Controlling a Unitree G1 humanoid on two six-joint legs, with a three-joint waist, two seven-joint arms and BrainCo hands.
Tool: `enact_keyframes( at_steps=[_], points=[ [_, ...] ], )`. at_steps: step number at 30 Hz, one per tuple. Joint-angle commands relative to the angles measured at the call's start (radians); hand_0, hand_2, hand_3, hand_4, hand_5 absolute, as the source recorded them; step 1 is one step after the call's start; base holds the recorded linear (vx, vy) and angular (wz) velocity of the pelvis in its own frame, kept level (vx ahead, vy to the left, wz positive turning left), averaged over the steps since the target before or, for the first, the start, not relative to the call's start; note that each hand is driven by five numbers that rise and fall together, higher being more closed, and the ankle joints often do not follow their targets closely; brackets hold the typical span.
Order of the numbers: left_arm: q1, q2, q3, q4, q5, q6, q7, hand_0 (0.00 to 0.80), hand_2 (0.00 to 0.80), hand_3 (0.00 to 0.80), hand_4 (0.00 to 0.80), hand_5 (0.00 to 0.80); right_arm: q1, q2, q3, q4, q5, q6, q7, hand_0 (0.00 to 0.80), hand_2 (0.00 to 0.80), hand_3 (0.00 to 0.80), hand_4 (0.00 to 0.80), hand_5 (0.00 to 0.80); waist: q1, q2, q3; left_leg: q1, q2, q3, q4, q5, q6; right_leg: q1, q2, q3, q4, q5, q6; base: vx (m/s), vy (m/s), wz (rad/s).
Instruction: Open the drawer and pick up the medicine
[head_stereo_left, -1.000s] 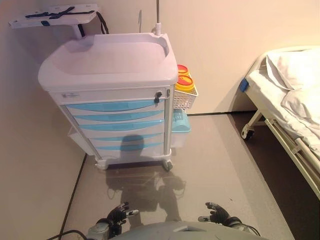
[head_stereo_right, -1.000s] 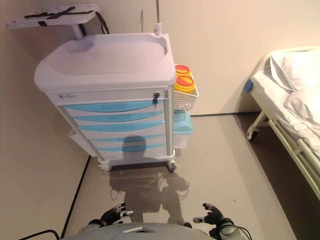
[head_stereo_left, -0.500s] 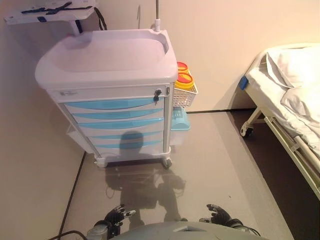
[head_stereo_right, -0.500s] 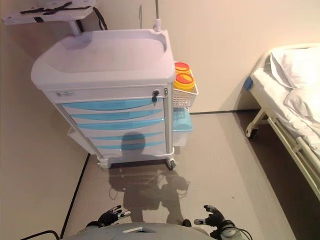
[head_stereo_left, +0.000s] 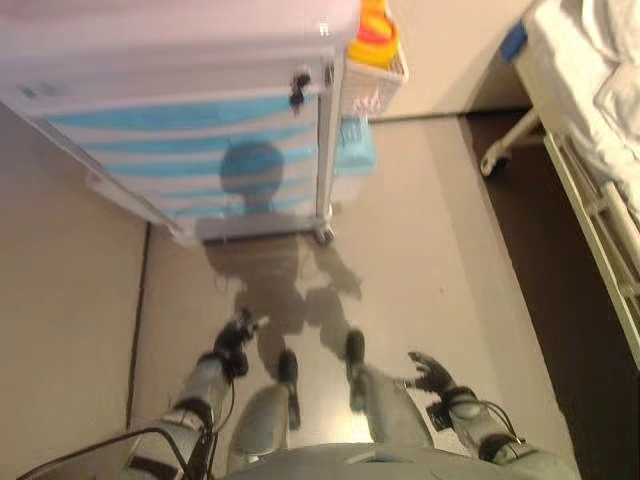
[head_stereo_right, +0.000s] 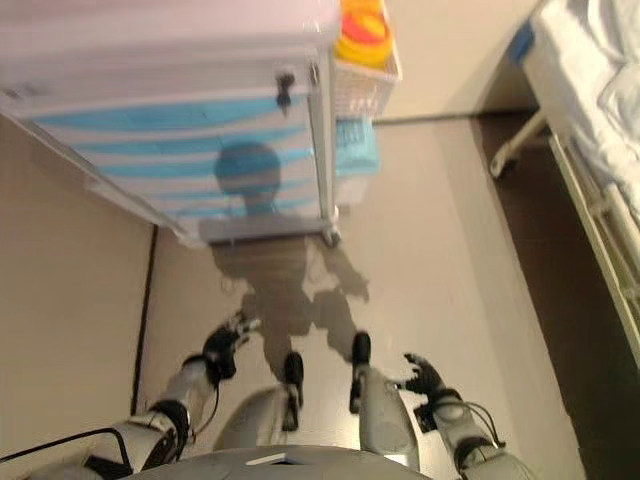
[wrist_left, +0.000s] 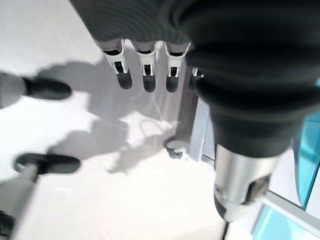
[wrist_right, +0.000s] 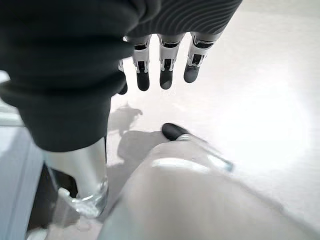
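Hanging low over bare floor (head_stereo_left: 420, 260), my left hand (head_stereo_left: 236, 335) and right hand (head_stereo_left: 432, 374) are relaxed and empty, well short of the cart (head_stereo_left: 190, 150) with shut drawers (head_stereo_left: 180, 115); medicine unseen.

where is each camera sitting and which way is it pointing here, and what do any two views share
Left eye view: on the head, looking steeply down at the floor before the medical cart; left hand and right hand hang low.
Right eye view: beside it, same scene; the yellow-lidded containers sit in the cart's side basket, the bed on the robot's right.
Left wrist view: along the left hand's straight fingers at floor and cart base.
Right wrist view: along the right hand's straight fingers at bare floor.
Shared: both eye views show the cart with drawers closed.
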Motion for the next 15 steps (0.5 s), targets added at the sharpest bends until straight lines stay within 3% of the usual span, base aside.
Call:
enact_keyframes(
  at_steps=[1, 7, 15],
  points=[
    [-0.005, 0.004, 0.055, -0.098, -0.156, -0.08, -0.022, 0.0, 0.0, 0.0, 0.0, 0.0, 0.027, -0.015, 0.049, -0.084, 0.05, -0.012, -0.023, 0.0, 0.0, 0.0, 0.0, 0.0, -0.033, -0.013, -0.001, -0.123, -0.019, 0.066, 0.074, -0.045, 0.078, -0.099, 0.025, 0.046, 0.102, -0.044, 0.024, -0.062, 0.027, -0.21],
    [-0.132, 0.068, 0.063, -0.251, -0.367, -0.131, -0.085, 0.0, 0.0, 0.0, 0.0, 0.0, 0.026, -0.046, 0.091, -0.147, 0.088, -0.015, -0.013, 0.0, 0.0, 0.0, 0.0, 0.0, -0.062, -0.051, 0.045, -0.254, -0.011, 0.065, 0.173, -0.074, 0.081, -0.206, 0.067, 0.077, 0.137, -0.031, 0.019, -0.043, -0.004, -0.15],
    [-0.336, 0.2, 0.096, -0.321, -0.651, -0.142, -0.2, 0.0, 0.0, 0.0, 0.0, 0.0, 0.061, -0.08, 0.135, -0.214, 0.114, -0.024, -0.026, 0.0, 0.0, 0.0, 0.0, 0.0, -0.089, -0.087, 0.083, -0.351, -0.002, 0.053, 0.29, -0.127, 0.078, -0.28, 0.073, 0.074, 0.183, -0.032, 0.009, 0.012, -0.005, -0.08]
  ],
)
